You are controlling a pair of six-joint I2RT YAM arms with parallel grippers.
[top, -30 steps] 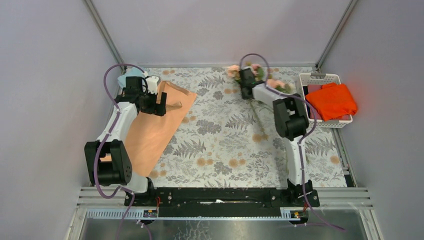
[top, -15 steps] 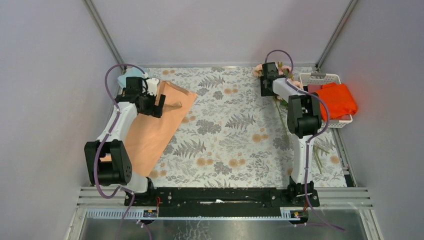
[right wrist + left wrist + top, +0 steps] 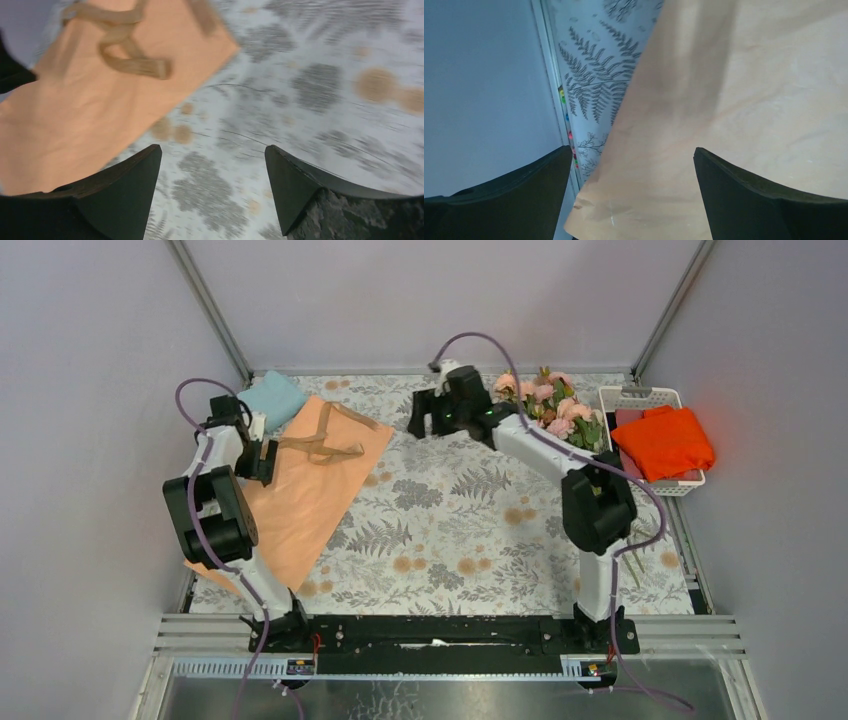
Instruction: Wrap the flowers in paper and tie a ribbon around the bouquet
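Right tool point(image 3: 416, 422), fingers apart and empty, hangs between the flowers point(image 3: 548, 405) and the paper point(image 3: 310, 495).

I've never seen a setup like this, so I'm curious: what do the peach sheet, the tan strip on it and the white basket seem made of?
The peach sheet looks like thin matte paper: it lies flat with faint creases. The tan strip seems a limp fabric ribbon, lying in loose loops. The white basket is probably rigid plastic, judging by its slotted walls.
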